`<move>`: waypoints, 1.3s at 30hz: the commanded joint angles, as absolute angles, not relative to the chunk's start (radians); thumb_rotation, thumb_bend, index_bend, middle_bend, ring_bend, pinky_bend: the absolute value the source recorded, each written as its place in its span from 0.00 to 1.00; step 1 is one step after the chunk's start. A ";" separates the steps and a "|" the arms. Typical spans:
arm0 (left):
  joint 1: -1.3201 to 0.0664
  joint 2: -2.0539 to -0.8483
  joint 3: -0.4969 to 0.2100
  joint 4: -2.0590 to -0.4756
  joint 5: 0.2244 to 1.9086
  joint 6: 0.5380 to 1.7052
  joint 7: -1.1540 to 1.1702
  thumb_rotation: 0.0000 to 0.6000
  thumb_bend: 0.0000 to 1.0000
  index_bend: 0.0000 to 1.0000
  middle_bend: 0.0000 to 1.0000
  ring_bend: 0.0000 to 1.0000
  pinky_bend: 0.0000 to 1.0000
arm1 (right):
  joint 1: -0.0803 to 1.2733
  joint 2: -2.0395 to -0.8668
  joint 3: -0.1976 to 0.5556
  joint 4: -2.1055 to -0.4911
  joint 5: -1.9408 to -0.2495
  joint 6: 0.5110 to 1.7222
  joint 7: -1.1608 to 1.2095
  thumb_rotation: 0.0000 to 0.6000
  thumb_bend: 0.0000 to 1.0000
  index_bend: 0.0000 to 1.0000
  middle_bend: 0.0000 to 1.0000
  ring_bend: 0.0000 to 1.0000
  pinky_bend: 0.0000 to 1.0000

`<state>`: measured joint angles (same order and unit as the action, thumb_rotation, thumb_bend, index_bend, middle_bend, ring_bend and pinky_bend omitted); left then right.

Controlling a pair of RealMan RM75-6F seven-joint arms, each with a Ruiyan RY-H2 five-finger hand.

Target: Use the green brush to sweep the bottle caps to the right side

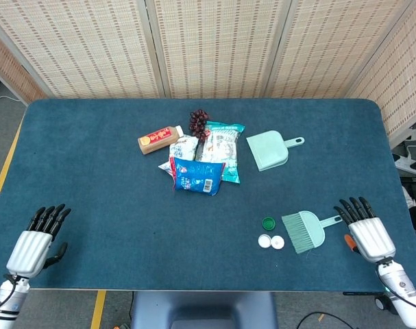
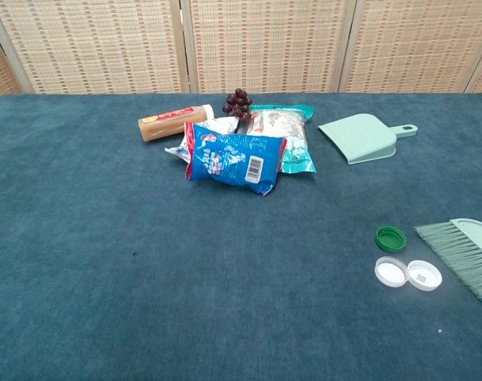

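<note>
The task is at its first step, the reach for the tool: the green brush (image 1: pixel 306 229) lies untouched on the table (image 1: pixel 91 171), at the front right, and no hand holds it. The right hand (image 1: pixel 366 232) is flat above the table just beside the tip of the brush handle, its fingers extended and a little apart, with nothing in them. The left hand (image 1: pixel 31 247) is at the front left corner, well apart from everything, its fingers also stretched out and holding nothing. The long axis of the brush runs almost left to right, slightly tilted; the handle points to the right, toward the right hand, and the bristles point to the left, toward the bottle caps. The green cap (image 1: pixel 268 223) and the two white caps (image 1: pixel 271 241) lie just beside the bristles, on their left. I judge that the next move calls for the right hand to close around the handle, then lift the brush over the caps to their left side, because they must be swept to the right.
</note>
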<state>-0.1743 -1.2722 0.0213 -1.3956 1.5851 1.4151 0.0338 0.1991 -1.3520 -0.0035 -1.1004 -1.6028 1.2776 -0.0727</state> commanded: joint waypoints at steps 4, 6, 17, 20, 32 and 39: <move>-0.179 -1.275 0.024 -1.388 1.571 1.390 0.040 1.00 0.43 0.00 0.00 0.00 0.05 | 0.250 -1.445 -0.002 -0.962 -1.584 1.200 -0.037 1.00 0.24 0.30 0.27 0.00 0.00; -0.180 -1.274 0.024 -1.391 1.569 1.387 0.044 1.00 0.43 0.00 0.00 0.00 0.05 | 0.261 -1.468 -0.004 -0.925 -1.582 1.182 -0.036 1.00 0.24 0.31 0.27 0.00 0.00; -0.181 -1.274 0.023 -1.395 1.560 1.381 0.057 1.00 0.43 0.00 0.00 0.00 0.05 | 0.290 -1.544 -0.010 -0.816 -1.563 1.135 -0.014 1.00 0.24 0.40 0.27 0.01 0.00; -0.181 -1.274 0.024 -1.396 1.557 1.377 0.061 1.00 0.43 0.00 0.00 0.00 0.05 | 0.292 -1.552 -0.007 -0.812 -1.556 1.136 -0.012 1.00 0.24 0.41 0.28 0.02 0.00; -0.182 -1.272 0.020 -1.403 1.544 1.369 0.073 1.00 0.43 0.00 0.00 0.00 0.05 | 0.308 -1.562 -0.008 -0.824 -1.537 1.110 -0.040 1.00 0.24 0.40 0.28 0.03 0.00; -0.184 -1.271 0.021 -1.400 1.542 1.362 0.070 1.00 0.43 0.00 0.00 0.00 0.05 | 0.308 -1.562 -0.011 -0.840 -1.533 1.115 -0.050 1.00 0.24 0.46 0.33 0.07 0.00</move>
